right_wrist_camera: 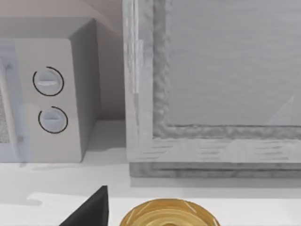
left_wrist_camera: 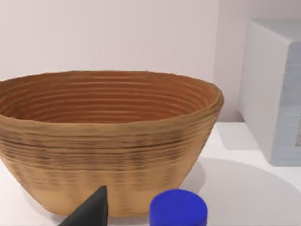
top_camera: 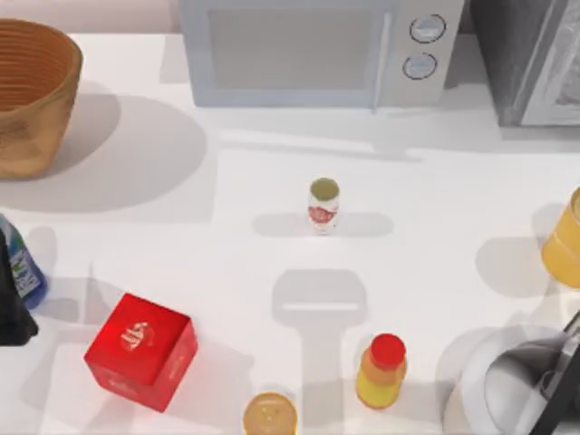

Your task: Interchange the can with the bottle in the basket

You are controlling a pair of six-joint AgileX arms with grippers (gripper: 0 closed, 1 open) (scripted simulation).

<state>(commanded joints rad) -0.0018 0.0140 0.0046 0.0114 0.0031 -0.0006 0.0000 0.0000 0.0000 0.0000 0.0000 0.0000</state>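
Can point(top_camera: 323, 205) upright near the table's point(top_camera: 435, 208) middle, in front of the microwave point(top_camera: 308, 50), well apart from everything else. Bottle point(top_camera: 23, 263) at the far left edge, upright, outside the basket point(top_camera: 32, 95), which sits at the back left corner. In the left wrist view, blue bottle cap point(left_wrist_camera: 178, 209) just before the basket's ribbed wall point(left_wrist_camera: 108, 155), one dark fingertip point(left_wrist_camera: 91, 212) beside it. Left gripper point(top_camera: 11, 304) right against the bottle at the left edge; whether closed on the bottle, cannot tell. Right arm point(top_camera: 535, 381) parked at the front right corner, beside an orange cup point(top_camera: 564, 240); finger spread not discernible. Toward the front: red box point(top_camera: 142, 351) left of centre, amber-topped can point(top_camera: 269, 415) at the front edge, yellow-orange bottle with red cap point(top_camera: 381, 370) to its right. Grey appliance point(top_camera: 530, 54) at the back right.
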